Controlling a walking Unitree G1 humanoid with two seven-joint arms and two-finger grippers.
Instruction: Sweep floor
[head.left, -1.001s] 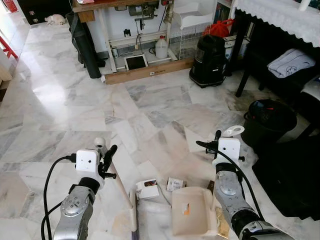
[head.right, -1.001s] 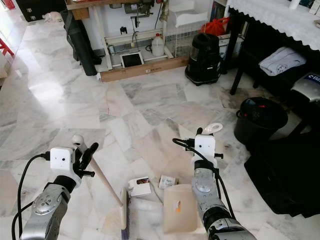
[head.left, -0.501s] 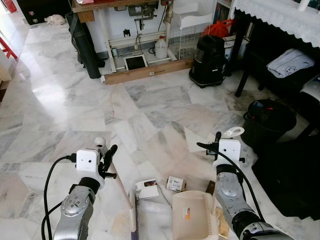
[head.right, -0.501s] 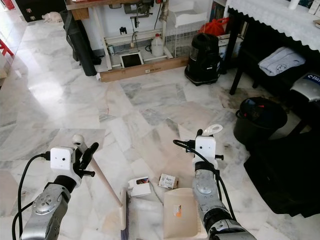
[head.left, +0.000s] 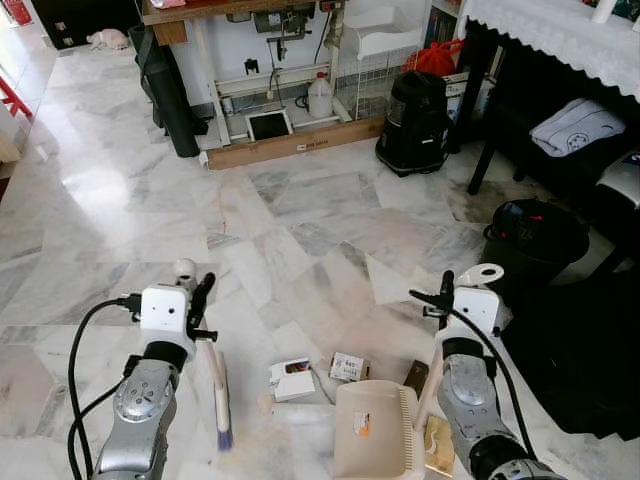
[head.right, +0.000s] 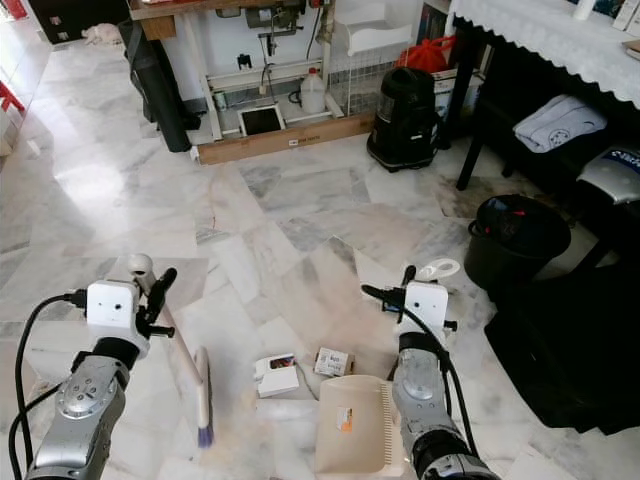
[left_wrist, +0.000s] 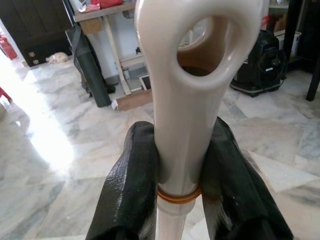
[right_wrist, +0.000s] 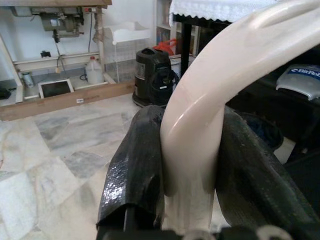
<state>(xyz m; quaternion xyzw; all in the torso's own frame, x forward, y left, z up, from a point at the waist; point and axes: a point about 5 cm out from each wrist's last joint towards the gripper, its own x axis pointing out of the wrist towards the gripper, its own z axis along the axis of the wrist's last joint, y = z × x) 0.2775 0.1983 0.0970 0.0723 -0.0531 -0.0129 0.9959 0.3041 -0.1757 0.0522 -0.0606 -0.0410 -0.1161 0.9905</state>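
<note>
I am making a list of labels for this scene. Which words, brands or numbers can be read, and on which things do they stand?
"BitRob": partial white lettering on the grey-blue object beside the black table; the rest is cut off.
Small carton on the floor: print too small to read.
White box: label unreadable.
Orange sticker on the dustpan: unreadable.
White tag on the wooden beam: unreadable.

marble floor (head.left: 300, 215) | small boxes (head.left: 292, 378) | dustpan (head.left: 372, 432) | black bucket (head.left: 535, 238)

Broom (head.left: 217, 385) — cream handle, purple bristles, tilted, bristle end on the marble floor (head.left: 130, 200), handle top clamped in the left claw (left_wrist: 180, 165). Dustpan (head.left: 375, 432) — cream, flat on the floor, its handle clamped in the right claw (right_wrist: 192, 165). Litter: small cartons (head.left: 292, 378) lie just before the dustpan.
</note>
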